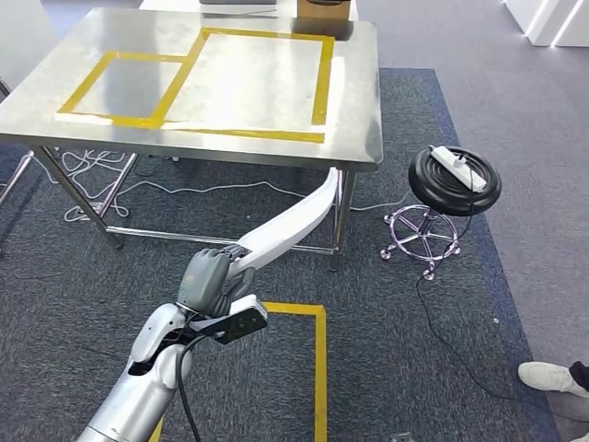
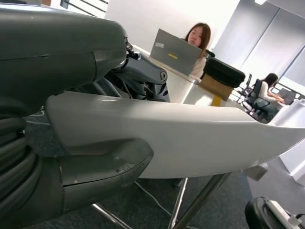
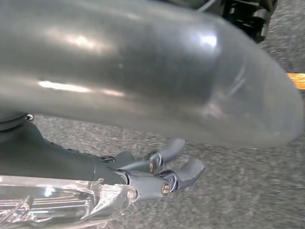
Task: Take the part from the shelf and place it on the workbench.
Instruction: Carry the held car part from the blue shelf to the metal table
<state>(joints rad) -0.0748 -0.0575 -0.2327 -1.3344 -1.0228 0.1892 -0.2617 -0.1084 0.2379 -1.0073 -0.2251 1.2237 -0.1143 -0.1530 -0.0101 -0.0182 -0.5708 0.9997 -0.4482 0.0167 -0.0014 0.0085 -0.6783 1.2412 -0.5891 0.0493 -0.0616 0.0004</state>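
Part: a long, curved, glossy white plastic part (image 1: 295,226) is being carried in the air in front of the desk, above the grey carpet (image 1: 389,313), its far tip reaching up near the desk's front edge, not resting on the desk.
Left robot hand: the grey left robot hand (image 1: 208,281) is grasping the near end of the white part, thumb beneath and darker fingers (image 2: 144,71) above it in the left wrist view.
Right robot hand: the right robot hand (image 3: 158,171) is hanging over the carpet, its fingers lying apart and nearly straight, gripping nothing.
Desk: a stainless-steel desk (image 1: 347,120) is bearing yellow tape rectangles (image 1: 321,78) and a brown cardboard box (image 1: 323,9) at its far edge.
Stool: a black round stool (image 1: 455,180) on a chrome base is standing right of the desk, carrying a white power strip (image 1: 455,166).
Floor marking: yellow tape (image 1: 319,359) is lying on the carpet near the left hand.
Person: a white shoe (image 1: 548,378) is showing at the right edge.
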